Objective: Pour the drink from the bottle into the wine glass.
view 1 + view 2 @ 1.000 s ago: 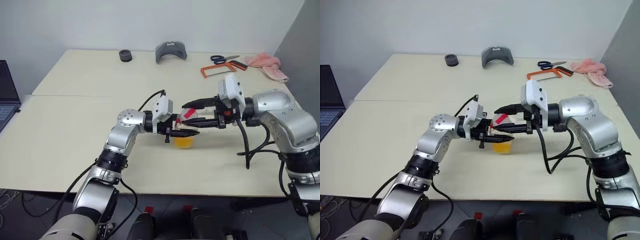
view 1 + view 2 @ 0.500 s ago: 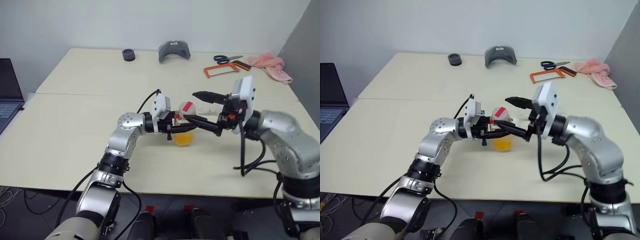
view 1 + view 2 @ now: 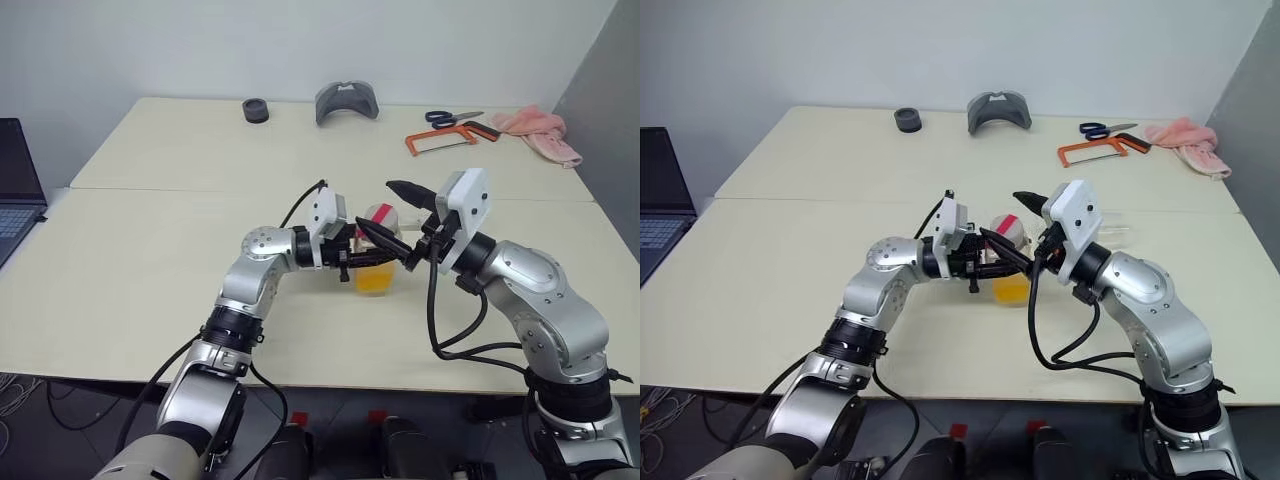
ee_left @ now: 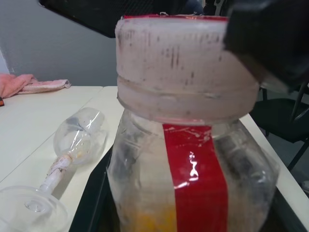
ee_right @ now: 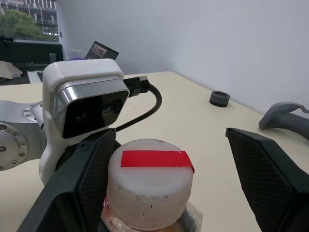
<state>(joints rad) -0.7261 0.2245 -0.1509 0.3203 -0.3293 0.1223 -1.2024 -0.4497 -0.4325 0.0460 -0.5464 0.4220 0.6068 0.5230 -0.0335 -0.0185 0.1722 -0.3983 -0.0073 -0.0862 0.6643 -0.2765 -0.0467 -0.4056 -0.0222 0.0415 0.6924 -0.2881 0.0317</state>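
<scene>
Pale cream matte surface [image 3: 150, 260], two flat slabs butted along a straight seam, in a room with a plain whitish wall and a grey panel on the right. Far beyond both sets of fingers, along the back edge: a small black round ring [image 3: 255, 110], a grey curved plastic shell [image 3: 345, 101], blue-handled scissors [image 3: 445, 117], an orange-framed hacksaw [image 3: 450, 139] and a crumpled pink cloth [image 3: 535, 132]. Well out past the left arm's side, a dark laptop [image 3: 15, 190] at the edge. Between the left fingers [image 3: 350, 262], clamped tight from the side: a small clear square-shouldered plastic bottle [image 3: 375, 262] with a glossy red vertical stripe, standing upright, long axis vertical, mouth up, capped with a scuffed whitish round screw cap [image 5: 149, 186] bearing a red strip across its flat top. Inside, low in the body, translucent orange-yellow drink [image 3: 372, 280]. Right fingers [image 5: 270, 179], black with a cross-hatched grip texture, spread wide at cap height, one on each side of the cap, the one well apart from it, the other just beside it; no grip on anything. Past the bottle from the left fingers, apart from them: a clear stemmed wine glass [image 4: 79, 137] lying on its side on the surface, rounded bowl away from the fingers, round foot nearer, thin stem wrapped in something whitish, long axis along the surface.
</scene>
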